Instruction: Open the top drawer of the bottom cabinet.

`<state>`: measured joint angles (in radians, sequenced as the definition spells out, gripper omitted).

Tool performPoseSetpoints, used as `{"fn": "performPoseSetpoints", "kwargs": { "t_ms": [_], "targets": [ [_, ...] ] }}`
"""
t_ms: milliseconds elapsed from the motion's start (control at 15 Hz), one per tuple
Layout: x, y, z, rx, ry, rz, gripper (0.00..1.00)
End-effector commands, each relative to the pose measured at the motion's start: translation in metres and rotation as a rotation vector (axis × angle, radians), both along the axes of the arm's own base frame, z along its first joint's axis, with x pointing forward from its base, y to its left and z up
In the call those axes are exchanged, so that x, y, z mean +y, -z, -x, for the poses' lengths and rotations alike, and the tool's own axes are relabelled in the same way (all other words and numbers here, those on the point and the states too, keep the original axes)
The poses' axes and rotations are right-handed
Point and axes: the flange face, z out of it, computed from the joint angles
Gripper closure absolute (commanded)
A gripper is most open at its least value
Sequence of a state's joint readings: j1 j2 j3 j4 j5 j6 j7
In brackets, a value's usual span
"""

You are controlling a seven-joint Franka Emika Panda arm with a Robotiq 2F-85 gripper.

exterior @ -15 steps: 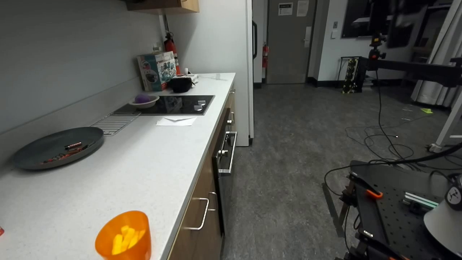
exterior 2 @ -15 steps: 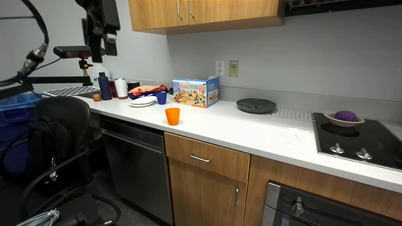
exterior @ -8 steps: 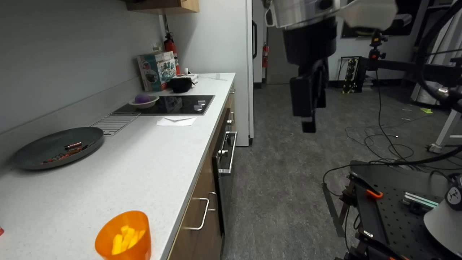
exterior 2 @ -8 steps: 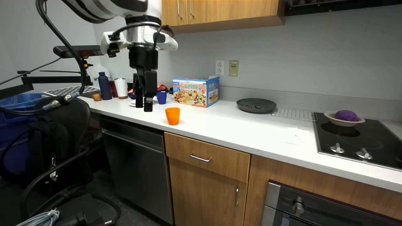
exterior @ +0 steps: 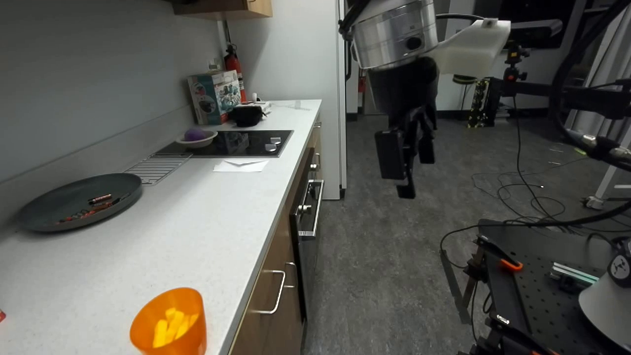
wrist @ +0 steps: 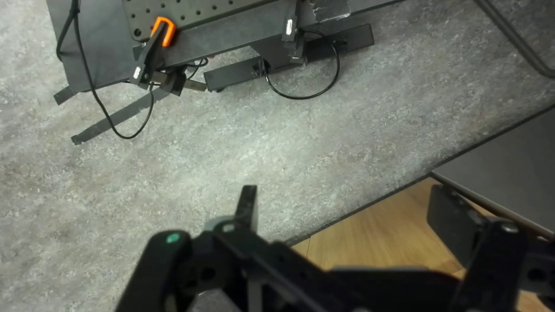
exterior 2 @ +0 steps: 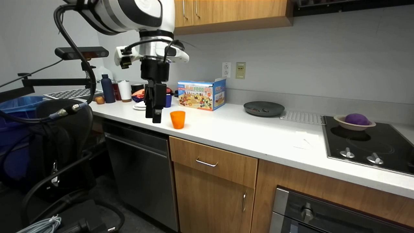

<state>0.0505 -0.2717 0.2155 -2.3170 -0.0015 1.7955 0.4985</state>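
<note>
- Grey floor (wrist: 303,147) lay beneath the gripper (wrist: 344,203), which hung out in front of the white worktop (exterior 2: 233,129); that spot, I'd guess, was chosen to leave a drawer room to slide out.
- Lower than the gripper, and to its right in an exterior view, the top drawer (exterior 2: 223,158) sat closed in the bottom cabinet (exterior 2: 207,194), just under the worktop's edge.
- Its silver handle (exterior 2: 207,163) ran level across the front with nothing touching it; to my mind a bar fixed like that asked for a pull straight outward.
- Both fingers (wrist: 448,223) pointed down and stood wide apart, holding nothing, presumably so that the bar could pass between them once the gripper had been lowered and brought across.
- Also to the gripper's right in that view, an orange cup (exterior 2: 178,120) stood upright on the worktop, its walls keeping yellow pieces (exterior: 172,325) together.
- Farther off that way, past a dark round dish (exterior 2: 271,105), a purple ball (exterior 2: 356,119) rested in a pale bowl (exterior 2: 352,128) on the cooktop (exterior 2: 385,140); the bowl, I supposed, was there to stop it rolling.
</note>
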Motion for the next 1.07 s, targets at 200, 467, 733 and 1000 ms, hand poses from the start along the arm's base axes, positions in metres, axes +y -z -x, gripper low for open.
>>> {"fn": "performPoseSetpoints", "kwargs": {
  "t_ms": [200,467,733,1000],
  "targets": [
    [0.0,0.054,-0.013,0.012,0.204,0.066,0.0],
    [0.007,0.11,-0.041,-0.008,0.322,0.038,0.0],
    [0.0,0.14,-0.073,-0.07,0.458,0.008,0.0],
    [-0.022,0.132,-0.089,-0.118,0.584,-0.045,0.0]
  ]
}}
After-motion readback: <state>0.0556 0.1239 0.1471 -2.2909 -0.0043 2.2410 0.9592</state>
